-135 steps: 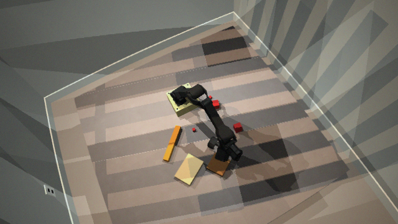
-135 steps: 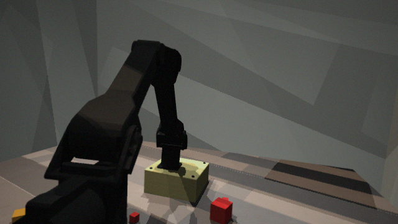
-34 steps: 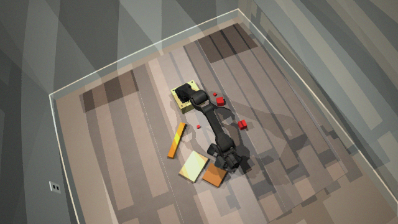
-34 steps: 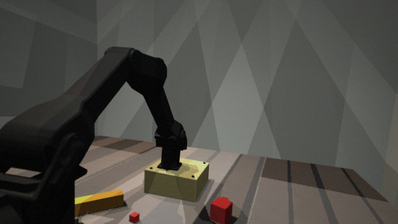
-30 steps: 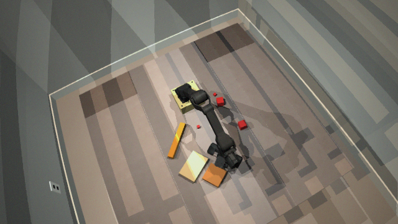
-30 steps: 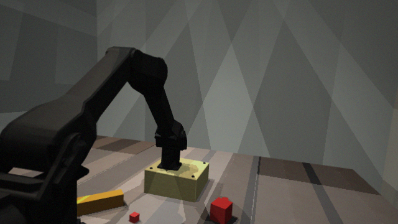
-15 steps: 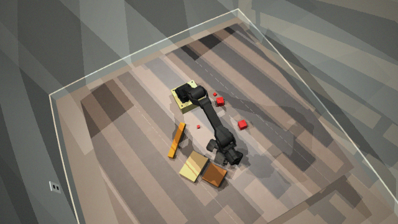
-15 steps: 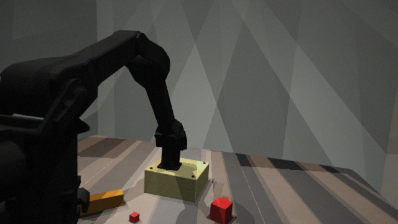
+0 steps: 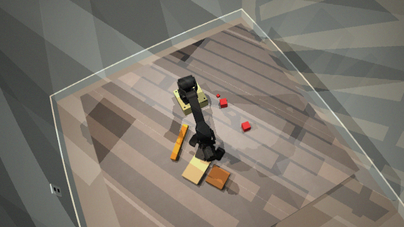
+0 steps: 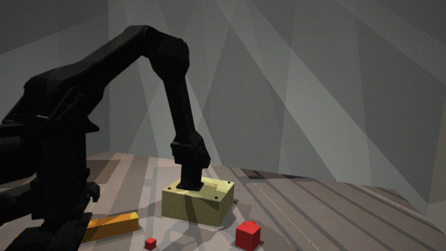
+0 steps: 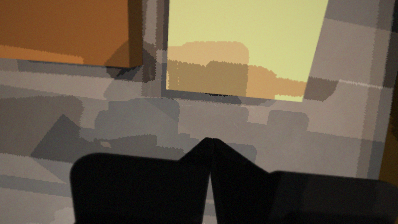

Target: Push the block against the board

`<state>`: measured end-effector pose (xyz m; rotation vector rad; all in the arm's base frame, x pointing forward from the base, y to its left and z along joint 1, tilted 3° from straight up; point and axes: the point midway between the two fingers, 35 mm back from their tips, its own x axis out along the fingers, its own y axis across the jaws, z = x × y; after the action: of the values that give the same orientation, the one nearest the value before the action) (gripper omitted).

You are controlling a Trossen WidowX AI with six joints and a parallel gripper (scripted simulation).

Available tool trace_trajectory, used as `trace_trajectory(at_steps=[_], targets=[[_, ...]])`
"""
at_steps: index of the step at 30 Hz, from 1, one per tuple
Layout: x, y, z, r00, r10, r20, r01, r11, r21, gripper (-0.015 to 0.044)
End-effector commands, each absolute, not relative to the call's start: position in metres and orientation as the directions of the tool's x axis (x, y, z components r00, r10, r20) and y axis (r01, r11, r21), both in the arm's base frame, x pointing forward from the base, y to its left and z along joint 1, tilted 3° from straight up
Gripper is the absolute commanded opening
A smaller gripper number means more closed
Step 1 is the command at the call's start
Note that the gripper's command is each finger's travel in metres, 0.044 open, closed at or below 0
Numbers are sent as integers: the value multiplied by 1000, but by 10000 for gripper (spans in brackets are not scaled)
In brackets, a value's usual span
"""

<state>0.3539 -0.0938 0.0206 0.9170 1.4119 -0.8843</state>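
The orange-brown square block (image 9: 218,177) (image 11: 65,30) lies flat beside the pale yellow rectangular board (image 9: 193,172) (image 11: 215,30). A narrow strip of floor shows between their facing sides, which look about parallel in the wrist view. Their near edges are not even: the board's reaches closer to the fingers. My gripper (image 11: 210,145) is shut and empty, a little short of the board's near end and to the right of the block in the wrist view. In the top view the hand covers the board's upper corner and hides the fingertips. The exterior view does not show the block or board.
A long orange bar (image 9: 179,142) (image 10: 115,224) lies beside the board on the side away from the block. Red cubes (image 9: 223,103) (image 9: 246,126) (image 10: 247,236) and a small red cube (image 9: 218,95) lie nearer the arm's yellow base (image 9: 202,102) (image 10: 188,207).
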Motion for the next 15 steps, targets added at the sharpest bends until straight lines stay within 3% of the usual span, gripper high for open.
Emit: trace_trajectory(at_steps=[1,7,15], targets=[[338,-99,23,-2,29,-1000,909,417,10,0],[338,-97,-30,-2,29,-1000,909,417,10,0],[338,-98,-33,-2,29,-1000,909,417,10,0]])
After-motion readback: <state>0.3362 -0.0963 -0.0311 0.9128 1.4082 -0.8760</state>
